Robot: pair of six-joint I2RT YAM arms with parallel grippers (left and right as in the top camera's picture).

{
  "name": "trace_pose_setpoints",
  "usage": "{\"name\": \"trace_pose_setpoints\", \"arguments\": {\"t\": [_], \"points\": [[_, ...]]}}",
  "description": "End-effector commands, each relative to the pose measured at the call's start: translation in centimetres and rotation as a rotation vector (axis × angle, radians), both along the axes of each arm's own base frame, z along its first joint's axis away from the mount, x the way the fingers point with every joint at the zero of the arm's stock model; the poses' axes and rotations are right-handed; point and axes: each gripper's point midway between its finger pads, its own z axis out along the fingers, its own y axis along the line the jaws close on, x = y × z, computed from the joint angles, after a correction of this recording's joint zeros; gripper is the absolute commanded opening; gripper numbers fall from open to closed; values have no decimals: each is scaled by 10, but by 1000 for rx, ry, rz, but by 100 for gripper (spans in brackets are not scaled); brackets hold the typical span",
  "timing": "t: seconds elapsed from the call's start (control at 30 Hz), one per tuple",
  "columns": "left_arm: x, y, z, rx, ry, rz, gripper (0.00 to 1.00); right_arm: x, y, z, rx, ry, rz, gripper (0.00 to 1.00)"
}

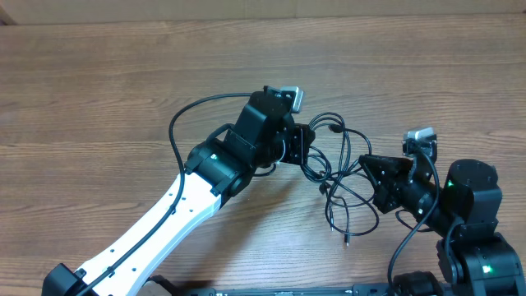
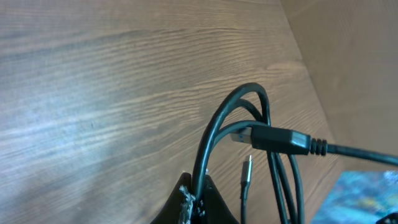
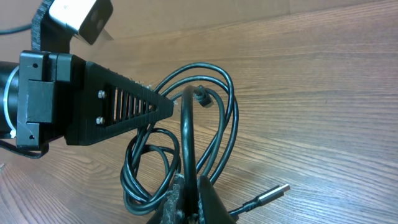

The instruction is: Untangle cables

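- Location: the cables [image 1: 345, 177] hang as one bundle of crossing loops above the tabletop [image 1: 123, 82], right of centre, between the two arms.
- Left pincer [image 1: 302, 148]: closed, clamped on a loop at the left edge of the bundle.
- Right pincer [image 1: 366, 163]: closed, clamped on a strand at the right edge of the bundle.
- Progress (judgement): early. Both holds are made, but no cord lies apart from the others, and the loops cross in several places. Drawing the strands apart and laying each one out on its own is left to do.
- Overhead view only: shows both arms, the whole bundle and one free end trailing toward the robot.
- Left wrist view only: shows a black moulded plug [image 2: 280, 140] lying across two loops, with a slim metallic plug [image 2: 247, 169] just beside them. The overhead view resolves neither.
- Right wrist view only: shows the gripped strand rising upright, the left pincer meeting the loop tops, and a silver connector [image 3: 273, 194] above the wood. Whether this is the same slim plug cannot be told.
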Motion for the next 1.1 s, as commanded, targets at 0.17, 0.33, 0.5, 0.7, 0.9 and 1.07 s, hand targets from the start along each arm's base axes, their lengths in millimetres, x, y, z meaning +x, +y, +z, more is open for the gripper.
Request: {"name": "trace_pose_setpoints", "arguments": {"t": [0.17, 0.33, 0.5, 0.7, 0.9, 1.07], "points": [[6, 7, 13, -135, 158, 195, 4, 0, 1, 13, 7, -41, 5, 4], [6, 8, 11, -152, 201, 229, 4, 0, 1, 14, 7, -41, 4, 4], [5, 18, 0, -164, 308, 355, 4, 0, 1, 14, 8, -43, 5, 4], [4, 17, 0, -174, 327, 360, 4, 1, -1, 14, 4, -43, -2, 4], [1, -3, 21, -168, 147, 122, 4, 1, 0, 13, 4, -43, -2, 25], [-4, -17, 39, -187, 21, -32, 4, 1, 0, 14, 4, -43, -2, 52]]}}
